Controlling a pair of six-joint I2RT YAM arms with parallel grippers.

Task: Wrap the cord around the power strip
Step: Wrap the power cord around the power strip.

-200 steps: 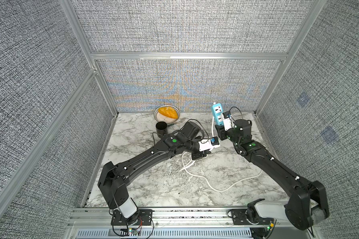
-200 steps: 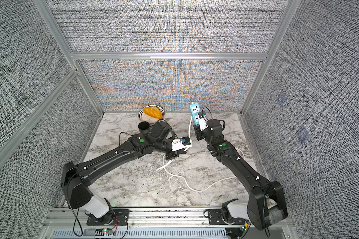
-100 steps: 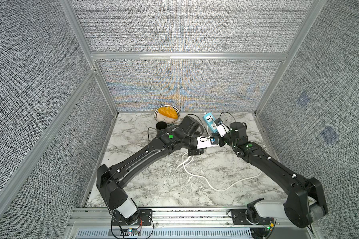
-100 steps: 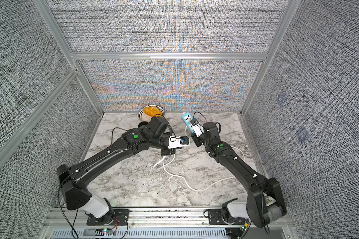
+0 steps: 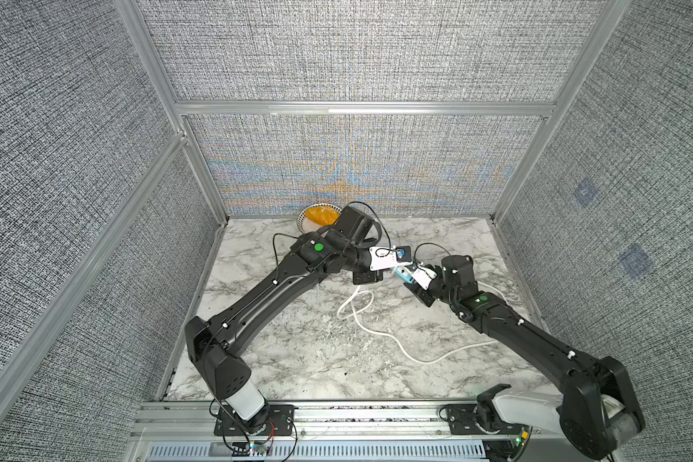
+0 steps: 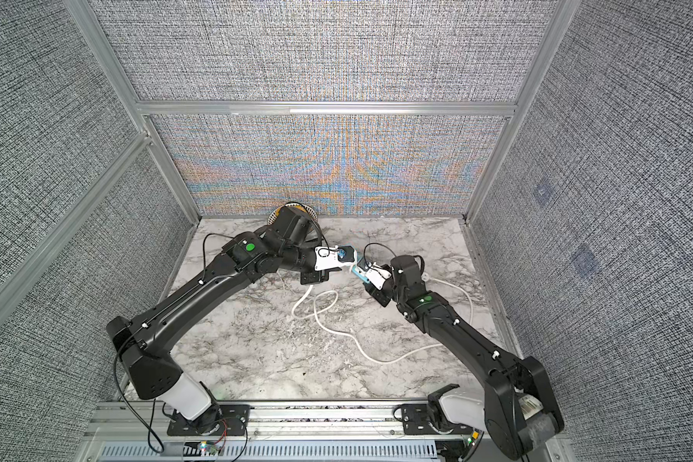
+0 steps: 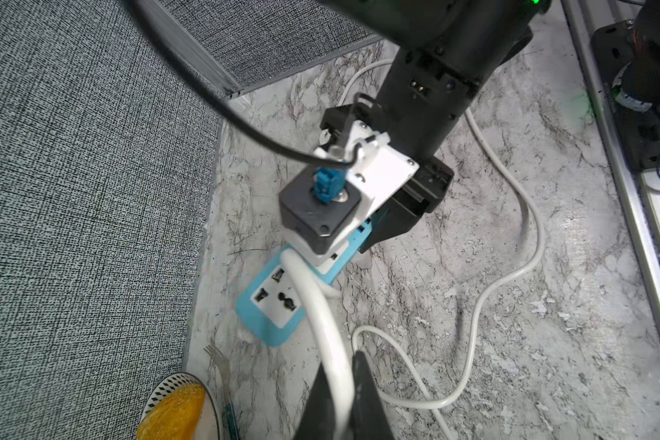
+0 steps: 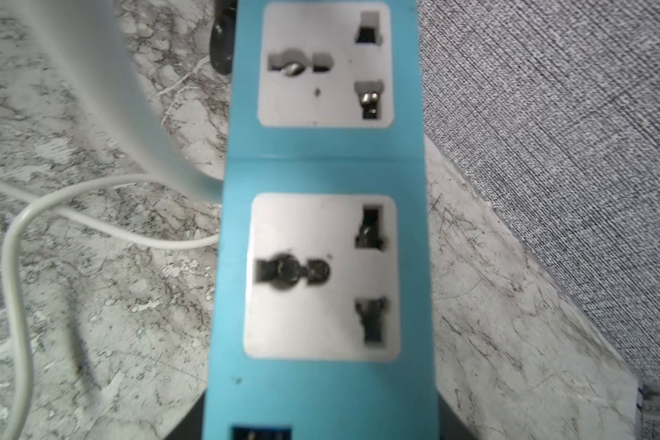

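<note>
my left gripper (image 7: 342, 377) is pinched tight on the cord (image 7: 322, 320). the thick white cable runs out from between my dark fingers (image 7: 364, 384) to the power strip (image 7: 271, 304), where it crosses one white socket face. my right gripper (image 8: 321, 426) is clamped on the usb end of the light-blue strip, and both socket faces stick out beyond my fingers.

in both top views my two grippers meet just right of the frame's centre. there the strip (image 5: 403, 274) shows only as a small blue sliver between my wrists. it sits tilted in my grip; i cannot tell whether its free end touches the table.

the rest of the cord (image 6: 329, 320) lies slack on the marble tabletop (image 5: 297, 360). it makes a loose loop just below the grippers, then trails toward the lower right of the frame and passes under my right arm (image 5: 517, 332).

a bowl (image 5: 321, 214) with something orange in it sits at the back wall, upper centre of the frame, partly hidden behind my left arm (image 5: 281, 292) and well apart from the strip.
</note>
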